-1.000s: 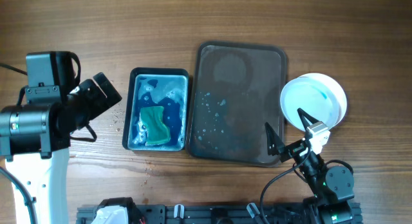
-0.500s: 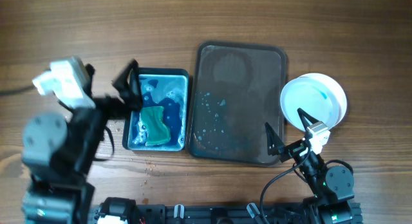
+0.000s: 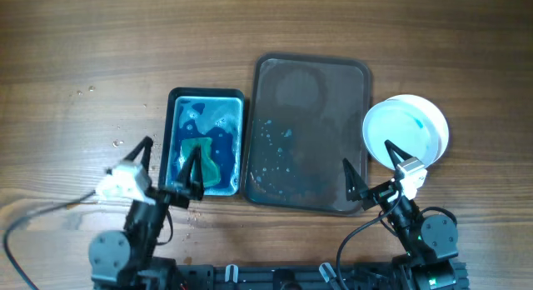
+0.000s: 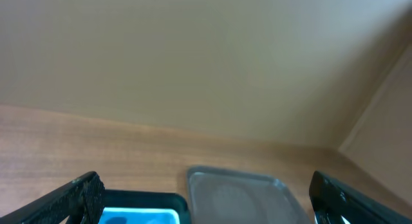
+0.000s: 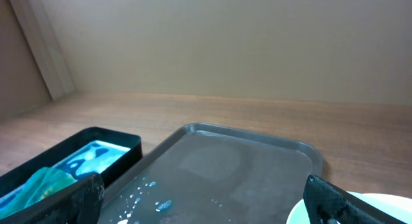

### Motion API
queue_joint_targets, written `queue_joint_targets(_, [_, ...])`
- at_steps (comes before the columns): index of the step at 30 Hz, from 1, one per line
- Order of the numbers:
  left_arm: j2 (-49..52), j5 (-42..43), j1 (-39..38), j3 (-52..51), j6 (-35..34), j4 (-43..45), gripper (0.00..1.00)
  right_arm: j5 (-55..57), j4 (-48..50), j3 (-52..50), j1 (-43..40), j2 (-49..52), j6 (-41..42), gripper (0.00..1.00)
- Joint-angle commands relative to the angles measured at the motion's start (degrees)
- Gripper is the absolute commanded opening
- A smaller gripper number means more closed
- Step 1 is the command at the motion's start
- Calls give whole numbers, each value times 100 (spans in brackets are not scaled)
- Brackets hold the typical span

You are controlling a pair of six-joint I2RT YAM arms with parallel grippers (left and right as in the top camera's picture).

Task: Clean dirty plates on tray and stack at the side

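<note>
The dark brown tray (image 3: pixel 333 77) lies in the middle of the table with no plate on it, only wet blue specks. It also shows in the left wrist view (image 4: pixel 238 195) and the right wrist view (image 5: pixel 257 153). The white plates (image 3: pixel 406 130) sit stacked on the table to the right of the tray, with a faint blue smear on top; their edge shows in the right wrist view (image 5: pixel 380 208). My left gripper (image 3: pixel 166 163) is open and empty at the front left, by the tub. My right gripper (image 3: pixel 368 165) is open and empty at the tray's front right corner.
A black tub (image 3: pixel 205 142) of blue water holding a green cloth (image 3: pixel 200 162) stands left of the tray; it also shows in the right wrist view (image 5: pixel 71 166). Water drops lie on the wood near the tub's front left.
The left arm has swung down from the left side of the table to the front edge, its gripper now open beside the tub. The right arm has not moved.
</note>
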Motion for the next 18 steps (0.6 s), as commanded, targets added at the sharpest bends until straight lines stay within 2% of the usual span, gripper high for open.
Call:
queue_joint_targets(1, [-254,109,-24,-581,107,358,100,79,15,-4,-37,0,-111,100])
queue_joint_targets(9, [-341,105,-28,-1574,114,643,100,79,15,-4,-37,2,-111,100])
queue_joint_targets(11, [-341,107,-26,-1572,111,387,100,79,15,-4,-37,2,-111,100])
queue_joint_targets(18, [-339,109,-24,-1572,114,402,100,79,15,-4,-37,2,-111,100])
